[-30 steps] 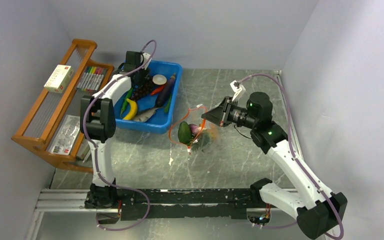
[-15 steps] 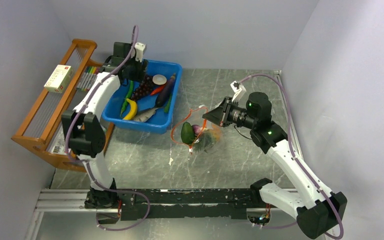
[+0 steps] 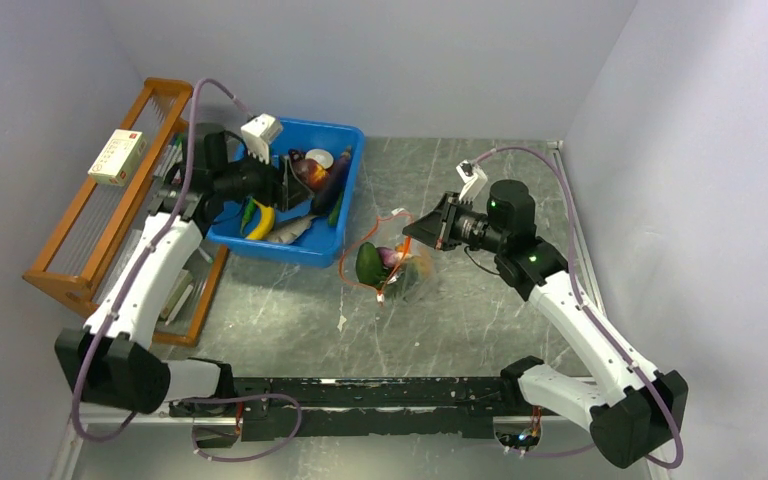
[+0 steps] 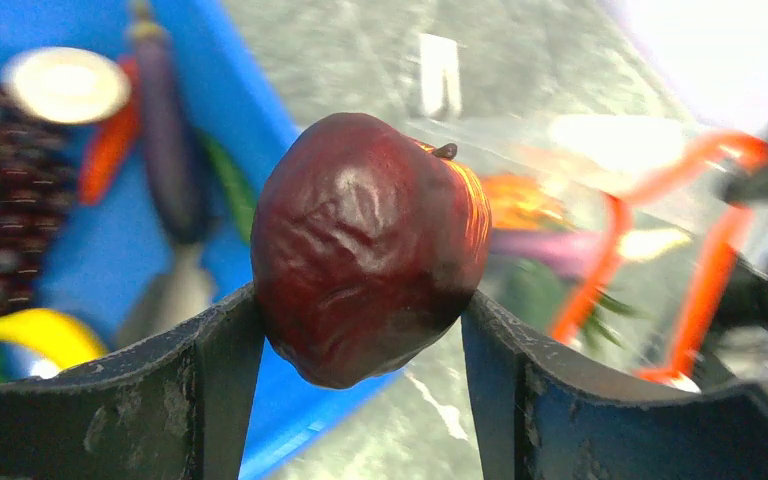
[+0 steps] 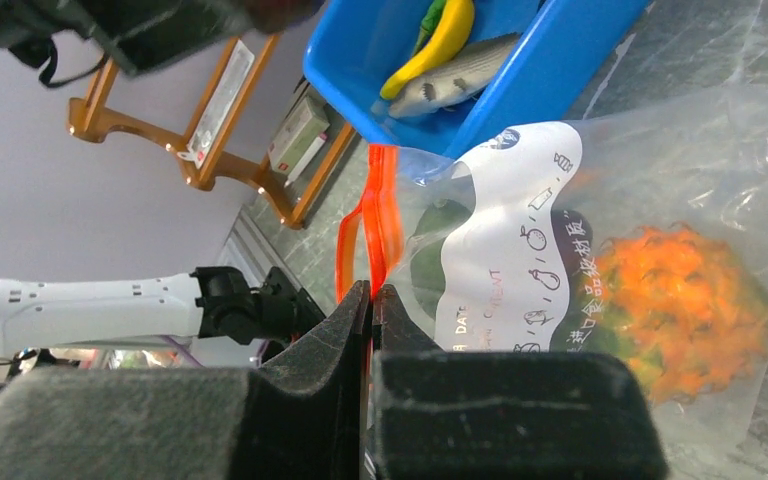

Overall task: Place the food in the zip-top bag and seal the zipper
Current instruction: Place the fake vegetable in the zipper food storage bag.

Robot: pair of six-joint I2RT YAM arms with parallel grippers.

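While right gripper (image 5: 371, 296) pinches one zipper (image 5: 384, 200), left gripper (image 4: 360, 305) clamps one dark red fruit (image 4: 365, 235).

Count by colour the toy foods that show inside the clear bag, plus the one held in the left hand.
Green food in the zip-top bag: 1
Purple food in the bag: 1
Orange pineapple in the bag: 1
Dark red fruit in the left hand: 1
Total: 4
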